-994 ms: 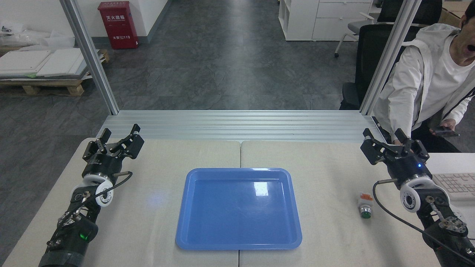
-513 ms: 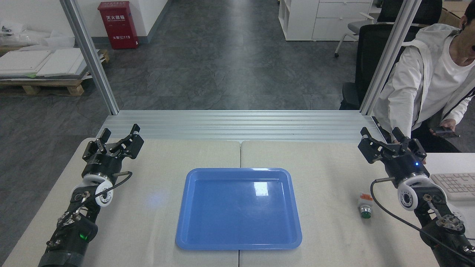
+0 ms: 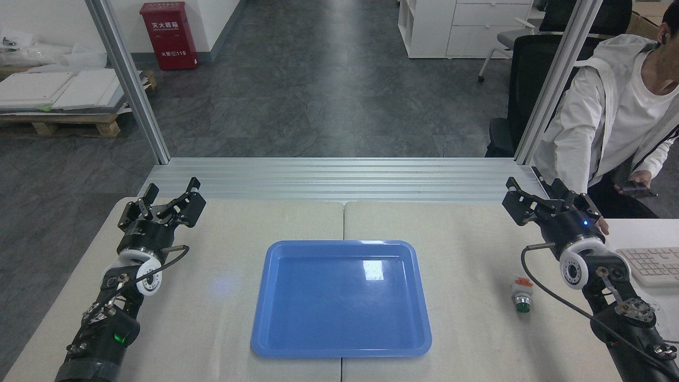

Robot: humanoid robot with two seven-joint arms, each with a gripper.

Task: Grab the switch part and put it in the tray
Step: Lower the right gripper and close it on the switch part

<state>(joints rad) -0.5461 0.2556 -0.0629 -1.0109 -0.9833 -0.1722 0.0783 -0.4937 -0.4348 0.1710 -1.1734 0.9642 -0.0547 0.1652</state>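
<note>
The switch part (image 3: 522, 293) lies on the table right of the tray, white body with its orange end pointing away and its green cap toward me. The blue tray (image 3: 341, 298) sits at the table's middle with nothing in it. My right gripper (image 3: 541, 201) is open, raised over the table's far right, beyond the switch part and slightly right of it. At the far left, my left gripper (image 3: 170, 201) stands open and holds nothing.
A person in a white jacket (image 3: 610, 116) sits beyond the right table edge, holding a phone (image 3: 634, 187). A white keyboard (image 3: 650, 263) lies at the right edge. Two aluminium posts (image 3: 127, 79) rise behind the table's far corners.
My right gripper has drifted left and a little farther away over the second. The left arm, the tray and the switch part have not moved.
</note>
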